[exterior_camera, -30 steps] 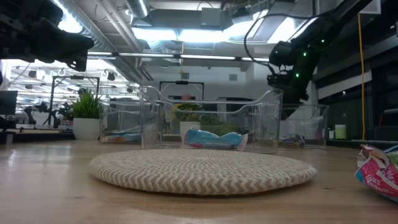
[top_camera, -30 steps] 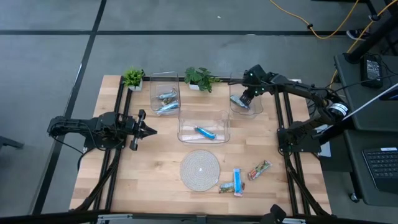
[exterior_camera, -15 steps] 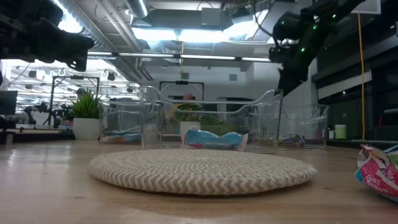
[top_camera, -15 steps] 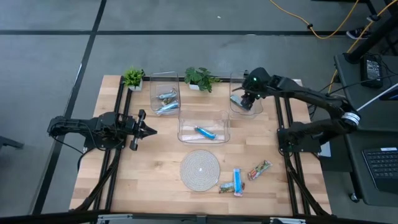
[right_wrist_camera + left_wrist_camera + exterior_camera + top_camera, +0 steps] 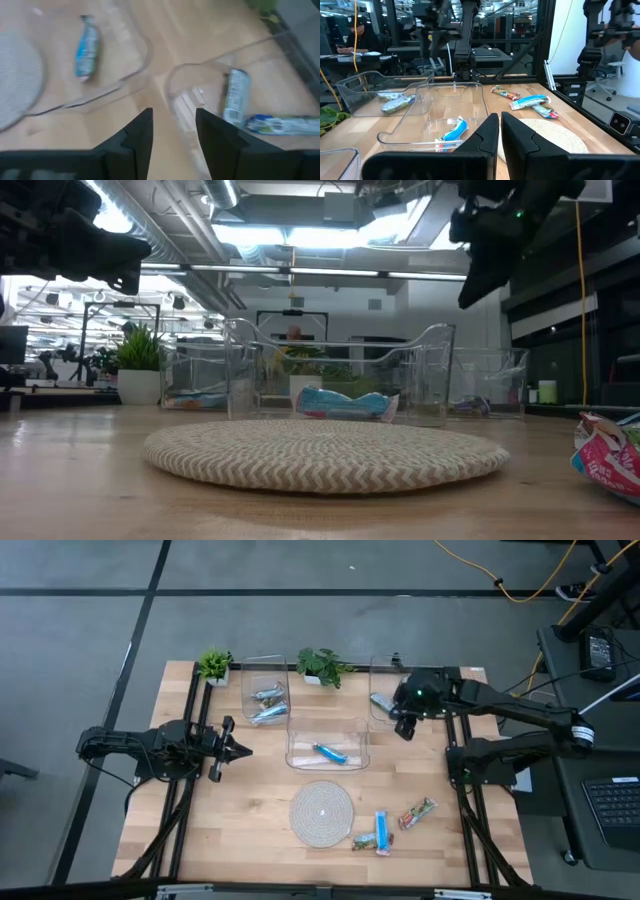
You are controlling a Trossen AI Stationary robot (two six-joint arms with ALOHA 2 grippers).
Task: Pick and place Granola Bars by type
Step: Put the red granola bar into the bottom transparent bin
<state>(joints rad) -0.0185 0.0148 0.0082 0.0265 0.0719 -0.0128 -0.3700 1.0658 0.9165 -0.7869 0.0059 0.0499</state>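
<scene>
While hanging over near edge of right bin (image 5: 385, 705), right gripper (image 5: 172, 131) half open, nothing held. Left gripper (image 5: 499, 131) pinched shut, empty, parked at table's left side. Granola Bars (image 5: 383, 830): 3 by mat (image 5: 321, 812), others in bins.

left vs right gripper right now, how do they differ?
The left gripper is shut and empty, parked over the table's left side; the right gripper is open and empty. The left gripper points toward the middle bin; the right gripper hangs by the right bin, which holds bars. Both hold nothing.
</scene>
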